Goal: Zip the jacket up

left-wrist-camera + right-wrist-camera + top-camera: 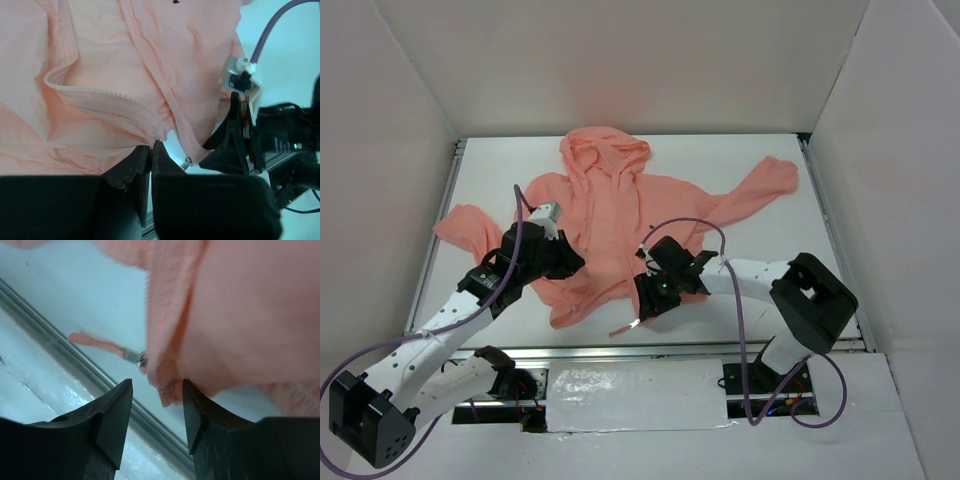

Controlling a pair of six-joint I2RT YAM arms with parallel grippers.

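Bright, even light comes from above and gives only soft, weak shadows under my arms on the white tabletop (490,175). The overhead view is sharp. My right wrist view shows the jacket (240,315) blurred; the left wrist view is clearer.

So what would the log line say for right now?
jacket: flat, unzipped at bottom | left gripper: pinching hem | right gripper: open around hem edge
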